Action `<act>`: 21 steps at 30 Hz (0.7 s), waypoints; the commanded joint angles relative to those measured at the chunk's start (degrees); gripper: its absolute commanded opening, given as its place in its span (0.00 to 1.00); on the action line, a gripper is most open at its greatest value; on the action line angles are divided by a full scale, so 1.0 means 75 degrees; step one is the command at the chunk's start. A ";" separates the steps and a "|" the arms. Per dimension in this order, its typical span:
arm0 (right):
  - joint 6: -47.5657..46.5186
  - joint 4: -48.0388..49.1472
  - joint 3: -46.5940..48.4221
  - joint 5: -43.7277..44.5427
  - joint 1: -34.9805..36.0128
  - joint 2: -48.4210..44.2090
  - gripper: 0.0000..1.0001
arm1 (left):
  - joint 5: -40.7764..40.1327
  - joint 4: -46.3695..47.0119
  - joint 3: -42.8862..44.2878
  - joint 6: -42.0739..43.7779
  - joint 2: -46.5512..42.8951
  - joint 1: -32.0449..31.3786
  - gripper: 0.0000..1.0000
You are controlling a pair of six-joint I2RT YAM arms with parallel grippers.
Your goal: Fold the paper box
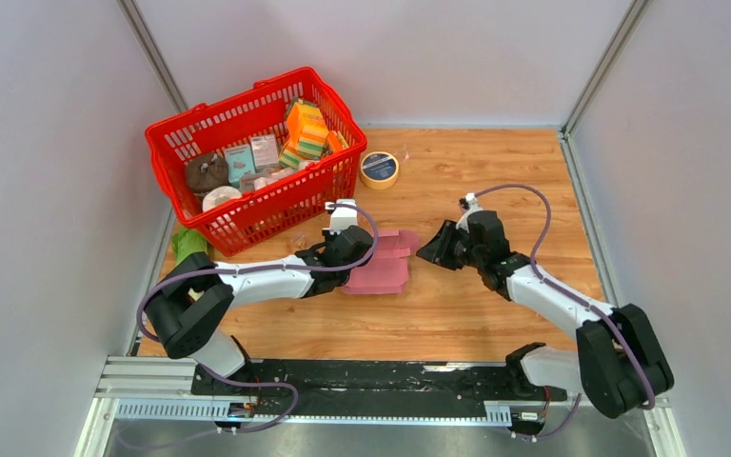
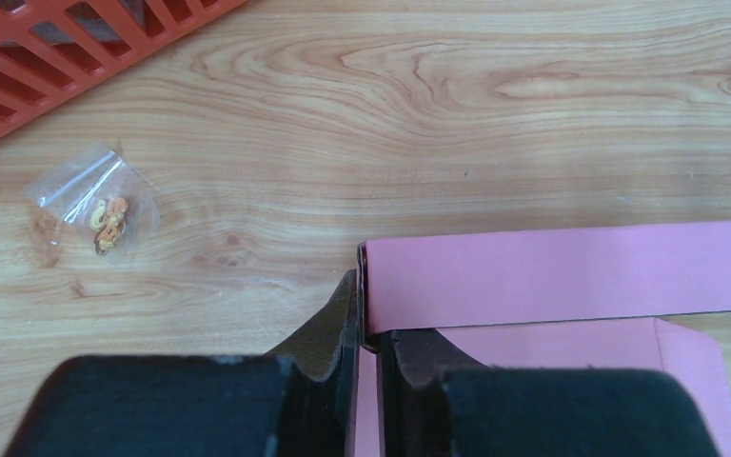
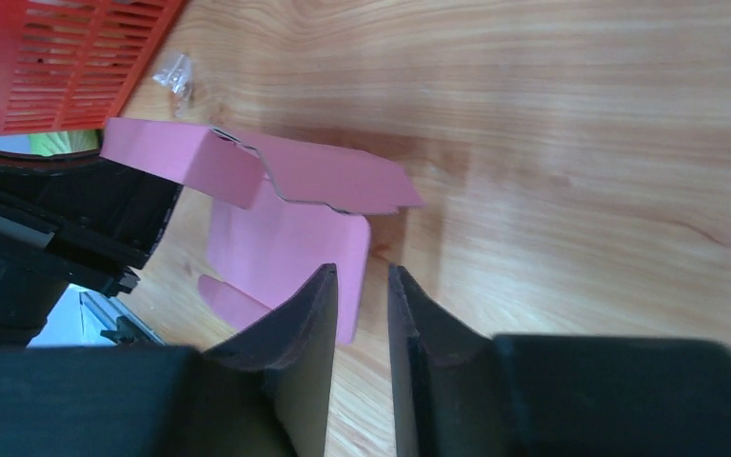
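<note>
paper box point(image 1: 381, 271) on table point(image 1: 495, 314) | basket point(image 1: 286, 205) behind-left of it | tape roll point(image 1: 379, 168) right of basket

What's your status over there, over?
Left end effector shut on raised flap of pink thin-card paper box. Right end effector slightly open, empty, beside it. Small clear plastic bag nearby, not blocking.

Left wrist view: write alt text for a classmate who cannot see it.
The left end effector pinches a raised flap of the pink paper box on a wooden table. A small clear bag lies left, below a red basket.
</note>
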 commanded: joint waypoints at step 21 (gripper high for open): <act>0.0407 -0.0379 0.1511 0.2183 0.1037 0.1827 0.00 | 0.0092 0.0160 0.0037 -0.0068 -0.0402 0.0026 0.00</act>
